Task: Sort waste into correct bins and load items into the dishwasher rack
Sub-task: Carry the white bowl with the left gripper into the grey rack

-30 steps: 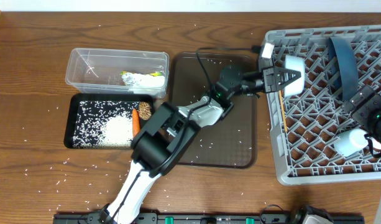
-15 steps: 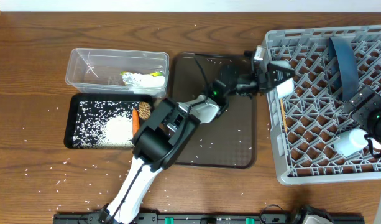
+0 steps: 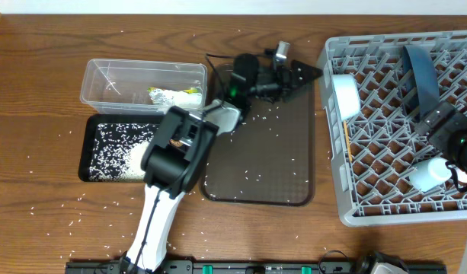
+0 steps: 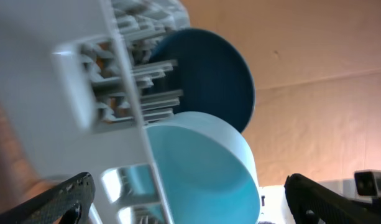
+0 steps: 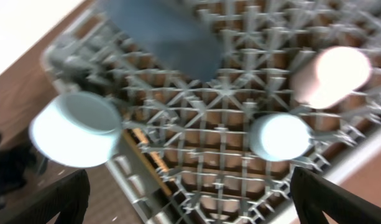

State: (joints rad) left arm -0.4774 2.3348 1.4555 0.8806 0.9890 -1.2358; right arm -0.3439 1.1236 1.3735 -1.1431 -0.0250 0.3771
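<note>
The grey dishwasher rack [image 3: 385, 152] stands at the right. A white bowl [image 3: 344, 93] leans on its side at the rack's left wall, and the dark-blue plate [image 3: 420, 72] stands upright behind it. Chopsticks [image 3: 346, 134] lie along the left wall. My left gripper [image 3: 295, 74] is open and empty, left of the rack, over the brown tray's far corner. Its wrist view faces the bowl [image 4: 202, 168] and plate [image 4: 209, 74]. My right gripper [image 3: 446, 129] hangs open over the rack's right side, above the two white cups.
The clear tub [image 3: 103, 84] holds white tissue and a yellow-green wrapper [image 3: 174, 97]. The black tray [image 3: 92, 148] in front of it holds rice [image 3: 130, 156]. The brown serving tray [image 3: 279, 152] lies mid-table. Rice grains are scattered over the table. My left arm crosses the black tray's right end.
My left gripper opened and let go of the white bowl in the rack. It then drew back to the left, out of the rack and over the brown tray. The right arm has just begun to move.
</note>
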